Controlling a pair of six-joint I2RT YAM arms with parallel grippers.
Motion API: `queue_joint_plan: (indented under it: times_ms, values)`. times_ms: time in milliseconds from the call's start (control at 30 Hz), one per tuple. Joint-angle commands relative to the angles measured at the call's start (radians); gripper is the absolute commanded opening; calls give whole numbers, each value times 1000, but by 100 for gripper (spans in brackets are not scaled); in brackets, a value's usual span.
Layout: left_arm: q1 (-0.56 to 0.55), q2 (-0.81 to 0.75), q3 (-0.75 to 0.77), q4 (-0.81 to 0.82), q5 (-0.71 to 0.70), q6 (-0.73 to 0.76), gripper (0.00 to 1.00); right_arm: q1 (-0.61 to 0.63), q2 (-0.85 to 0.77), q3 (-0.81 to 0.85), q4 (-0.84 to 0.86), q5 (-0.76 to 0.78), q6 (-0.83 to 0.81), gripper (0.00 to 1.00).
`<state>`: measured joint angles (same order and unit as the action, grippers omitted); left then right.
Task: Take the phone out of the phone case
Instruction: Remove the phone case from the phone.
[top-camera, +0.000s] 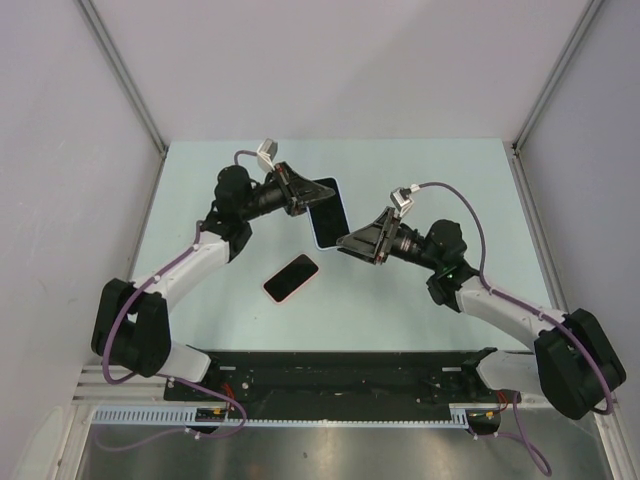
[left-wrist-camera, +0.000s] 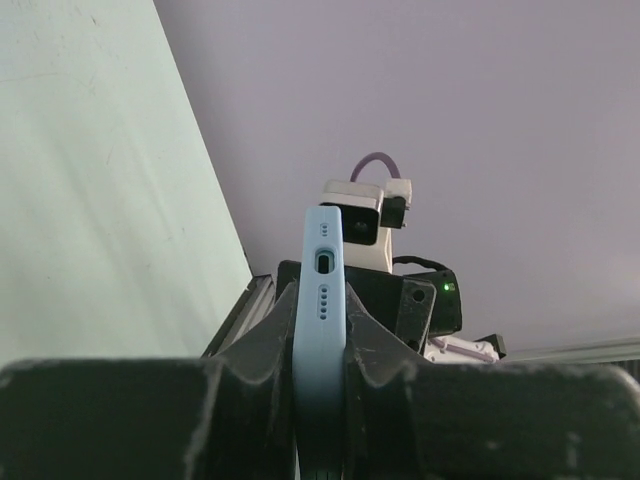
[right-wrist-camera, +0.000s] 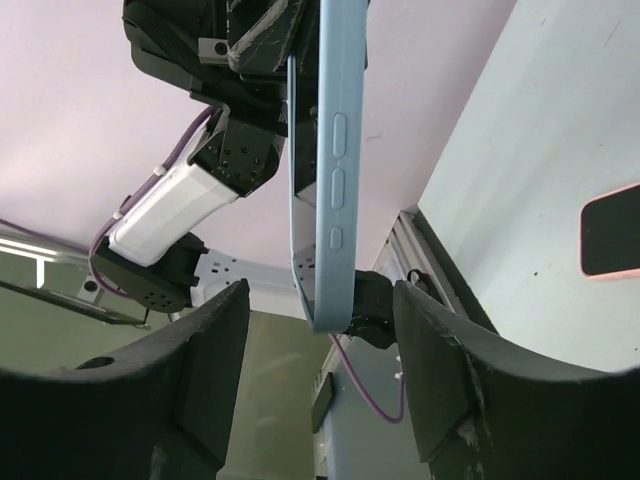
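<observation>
Closest in your left wrist view, the left tool (left-wrist-camera: 320, 325) is clenched on the light-blue case (left-wrist-camera: 324, 250), seen edge-on with its port and speaker holes facing you. Only the right wrist view shows the case's side buttons. There the right tool (right-wrist-camera: 320, 300) stands released, a finger on each side of the case's end, not touching it. The overhead view shows the whole pink-rimmed phone (top-camera: 291, 277) lying flat on the bench (top-camera: 420, 180), apart from the case.
</observation>
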<state>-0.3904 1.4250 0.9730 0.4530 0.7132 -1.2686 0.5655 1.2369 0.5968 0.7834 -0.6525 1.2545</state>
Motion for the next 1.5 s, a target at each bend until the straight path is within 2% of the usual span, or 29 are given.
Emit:
queue_joint_plan:
  times_ms: [0,100,167,200,233,333,400,533,567,600,633,767,967,1067,1233,1467]
  values:
    - [7,-15,32,107,3,-51,0,4,-66,3,-101,50,-58,64]
    - [10,-21,26,113,6,-55,0,2,-96,-2,-96,71,-49,62]
    - [13,-31,23,116,6,-58,0,1,-119,-15,-87,89,-29,55]
    - [15,-32,21,116,6,-58,0,-3,-125,-26,-69,99,-17,52]
    - [15,-35,20,118,5,-58,0,-6,-132,-37,-52,112,9,42]
    - [18,-41,18,116,6,-60,0,-10,-126,-58,-7,119,32,30]
    - [18,-40,18,122,12,-66,0,-12,-110,-60,22,117,49,26]
    - [18,-37,9,153,23,-90,0,-10,-77,-60,88,111,77,26]
    - [18,-38,6,161,23,-94,0,-10,-71,-60,105,111,82,29]
    - [18,-41,3,167,23,-97,0,-12,-60,-60,109,111,83,39]
    - [18,-41,1,173,22,-98,0,-13,-54,-60,117,111,86,41]
    - [18,-41,-7,184,28,-106,0,-18,-25,-60,192,108,118,42]
    - [18,-41,-16,194,28,-115,0,-23,7,-60,263,100,177,25]
    - [18,-44,-19,196,26,-118,0,-24,12,-58,296,102,210,0]
    - [18,-28,-14,228,40,-152,0,-23,27,-58,442,106,281,0]
    - [18,29,-43,341,49,-230,0,-18,-17,-42,537,128,235,0]
